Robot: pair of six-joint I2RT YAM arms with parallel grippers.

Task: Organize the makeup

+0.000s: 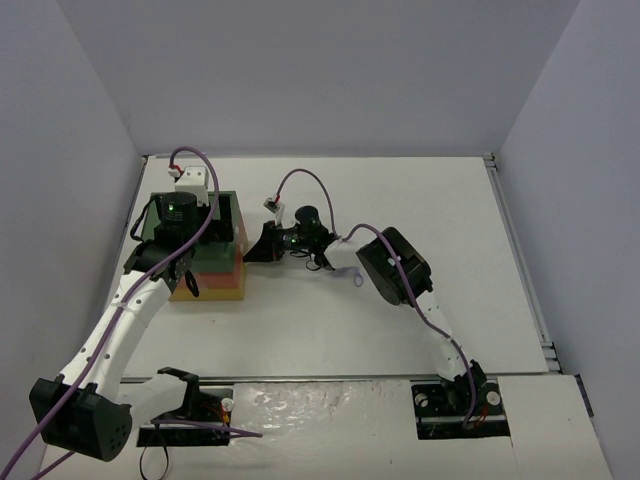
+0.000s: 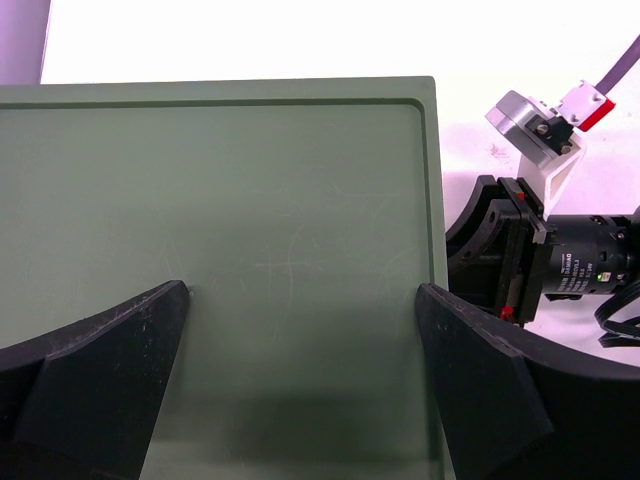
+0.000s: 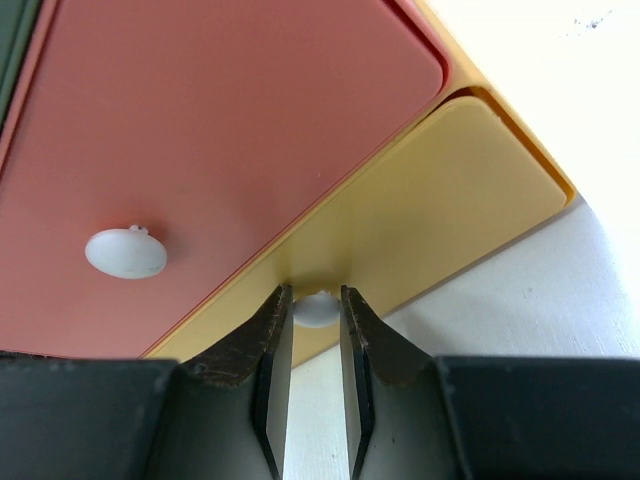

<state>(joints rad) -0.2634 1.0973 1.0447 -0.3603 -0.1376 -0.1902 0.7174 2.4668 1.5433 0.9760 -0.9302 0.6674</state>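
A white table (image 1: 400, 190) fills the middle of the overhead view, closed in by plain pale grey-lavender walls: a back wall (image 1: 320, 70) across the top, a left wall (image 1: 60, 200) and a right wall (image 1: 590, 200) slanting down each side. A thin metal rail (image 1: 518, 260) runs along the table's right edge. Along the bottom, a glossy pale strip (image 1: 330, 405) reflects the even, soft light.
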